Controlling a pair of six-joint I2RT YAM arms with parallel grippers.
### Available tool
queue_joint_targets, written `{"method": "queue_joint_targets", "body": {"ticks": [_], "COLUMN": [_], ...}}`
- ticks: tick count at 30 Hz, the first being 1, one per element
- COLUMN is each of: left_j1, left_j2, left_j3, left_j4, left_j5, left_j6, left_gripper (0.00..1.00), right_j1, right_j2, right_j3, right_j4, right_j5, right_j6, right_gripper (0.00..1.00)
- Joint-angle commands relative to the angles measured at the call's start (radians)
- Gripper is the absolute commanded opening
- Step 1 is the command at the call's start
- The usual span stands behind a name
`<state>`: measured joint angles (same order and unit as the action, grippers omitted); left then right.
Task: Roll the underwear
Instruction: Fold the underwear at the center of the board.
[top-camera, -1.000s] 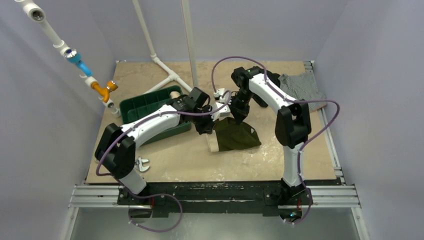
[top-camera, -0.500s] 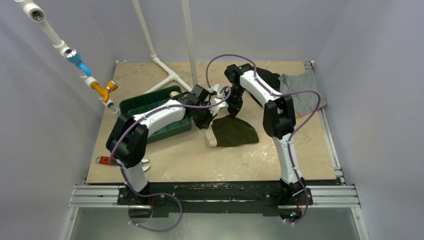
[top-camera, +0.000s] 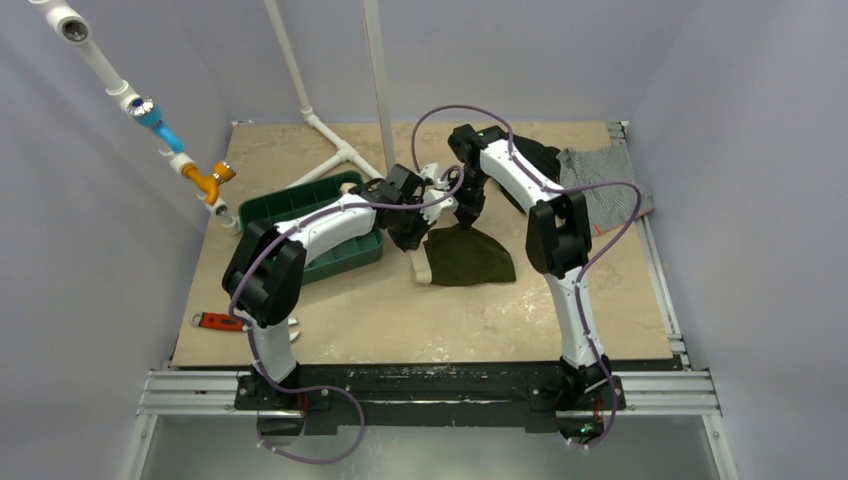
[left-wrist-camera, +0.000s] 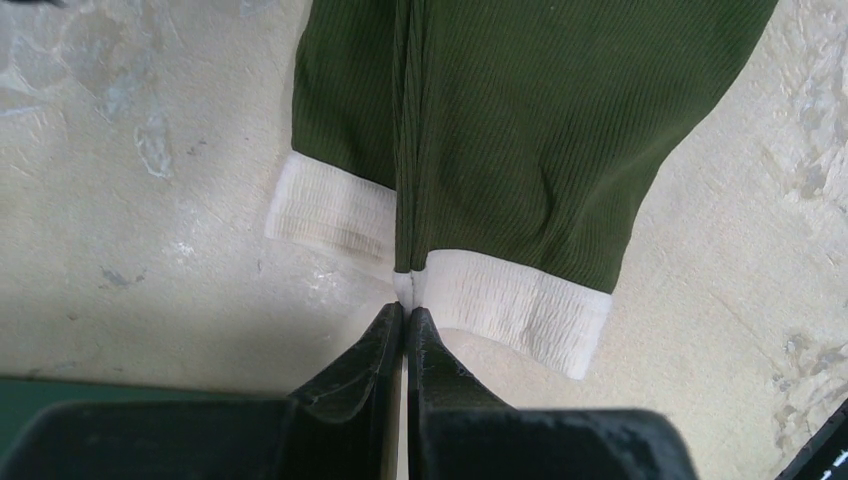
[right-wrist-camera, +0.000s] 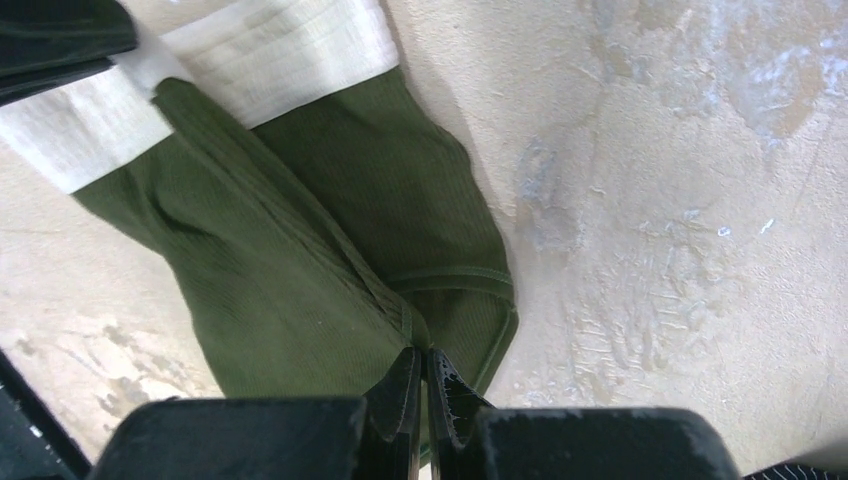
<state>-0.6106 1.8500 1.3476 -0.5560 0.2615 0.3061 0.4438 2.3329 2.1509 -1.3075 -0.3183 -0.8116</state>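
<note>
The underwear (top-camera: 467, 258) is dark olive-green with a cream waistband and lies near the table's middle, partly lifted at its far edge. My left gripper (top-camera: 413, 240) is shut on the waistband (left-wrist-camera: 500, 300), pinching a fold of it (left-wrist-camera: 405, 288). My right gripper (top-camera: 462, 222) is shut on the olive cloth at the hem end (right-wrist-camera: 440, 320). The cloth (right-wrist-camera: 300, 250) stretches between the two grippers with a ridge along it. The waistband also shows in the right wrist view (right-wrist-camera: 270, 50).
A green bin (top-camera: 300, 215) stands left of the underwear, under my left arm. A grey striped garment (top-camera: 605, 180) and a black garment (top-camera: 535, 155) lie at the back right. White pipes (top-camera: 335, 150) run at the back. A red-handled tool (top-camera: 215, 322) lies front left.
Both grippers have moved toward the back of the table, dragging the underwear with them. The left arm has stretched further out.
</note>
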Motion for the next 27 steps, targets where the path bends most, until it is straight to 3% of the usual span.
{"method": "queue_joint_targets", "body": {"ticks": [1, 20, 27], "left_j1": [0.007, 0.008, 0.007], "left_j2": [-0.030, 0.076, 0.127], "left_j3": [0.035, 0.144, 0.194], "left_j4": [0.033, 0.088, 0.090], "left_j5": [0.030, -0.252, -0.284], "left_j6": [-0.019, -0.125, -0.146], "left_gripper": [0.00, 0.00, 0.00], "right_j1": [-0.014, -0.069, -0.078], "right_j2": [-0.030, -0.139, -0.137], "right_j3": [-0.028, -0.125, -0.120], "right_j4": [0.070, 0.188, 0.207], "right_j5": [0.063, 0.050, 0.068], "right_j6": [0.027, 0.079, 0.103], "right_gripper": [0.01, 0.01, 0.00]}}
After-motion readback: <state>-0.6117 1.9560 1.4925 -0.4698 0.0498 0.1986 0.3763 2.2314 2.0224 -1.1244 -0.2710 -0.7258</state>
